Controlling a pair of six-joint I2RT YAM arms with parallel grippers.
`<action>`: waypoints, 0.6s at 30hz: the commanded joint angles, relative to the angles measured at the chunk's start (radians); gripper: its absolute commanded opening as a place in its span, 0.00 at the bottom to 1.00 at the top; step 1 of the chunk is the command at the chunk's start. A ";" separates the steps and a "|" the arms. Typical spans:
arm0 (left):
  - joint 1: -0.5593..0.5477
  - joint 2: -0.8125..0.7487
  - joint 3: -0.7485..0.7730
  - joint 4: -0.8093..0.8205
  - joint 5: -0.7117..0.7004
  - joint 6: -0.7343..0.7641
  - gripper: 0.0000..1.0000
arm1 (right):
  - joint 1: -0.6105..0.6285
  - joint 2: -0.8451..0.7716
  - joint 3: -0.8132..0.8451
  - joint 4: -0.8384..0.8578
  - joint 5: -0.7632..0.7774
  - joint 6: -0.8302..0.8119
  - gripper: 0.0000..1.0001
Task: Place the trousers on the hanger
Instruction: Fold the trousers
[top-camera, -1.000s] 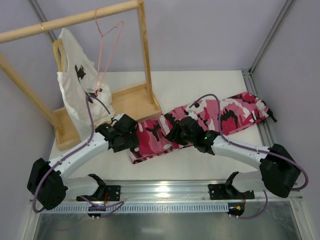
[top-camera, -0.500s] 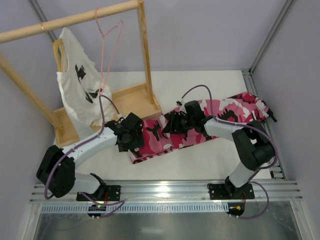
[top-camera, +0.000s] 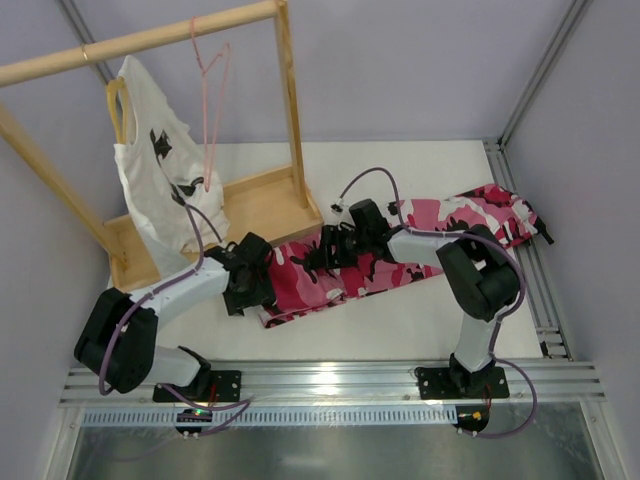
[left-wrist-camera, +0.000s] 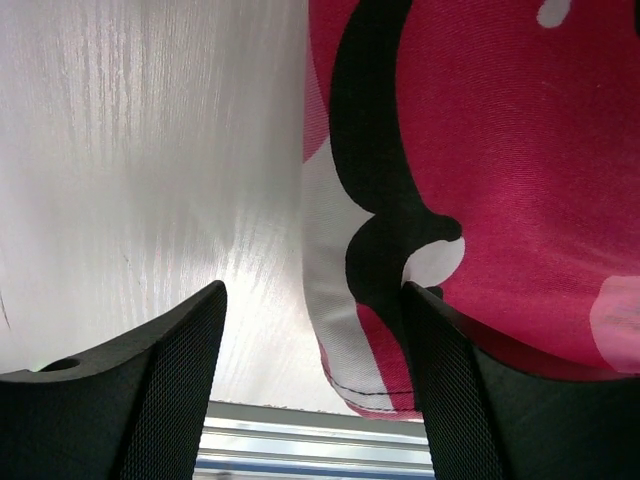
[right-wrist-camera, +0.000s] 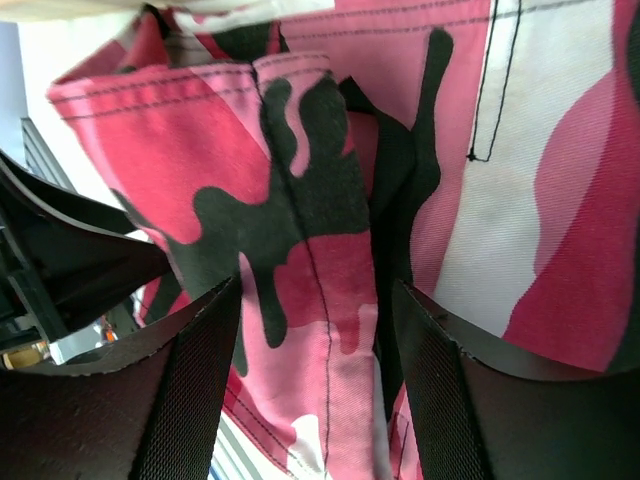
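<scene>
Left gripper (left-wrist-camera: 312, 290) and right gripper (right-wrist-camera: 315, 285), fingers apart, hang over the pink, magenta, white and black camouflage cloth trousers (top-camera: 500, 215).

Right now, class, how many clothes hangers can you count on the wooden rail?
2. The pale-pink wire hanger hangs bare toward the right end of the wooden rail; the yellow hanger hangs left of it, carrying the white T-shirt. None appears hidden.

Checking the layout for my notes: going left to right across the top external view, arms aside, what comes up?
thick yellow hanger → white T-shirt with black print → thin pale-pink wire hanger → pink camouflage cloth trousers
</scene>
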 joint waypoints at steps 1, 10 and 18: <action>0.015 -0.001 0.000 0.018 0.011 -0.013 0.71 | 0.007 0.020 0.038 0.018 0.007 -0.051 0.66; 0.064 0.009 -0.039 0.043 0.040 -0.007 0.67 | 0.013 0.054 0.032 0.081 -0.148 -0.119 0.67; 0.075 0.022 -0.032 0.043 0.048 -0.003 0.66 | 0.013 0.060 0.000 0.158 -0.187 -0.098 0.69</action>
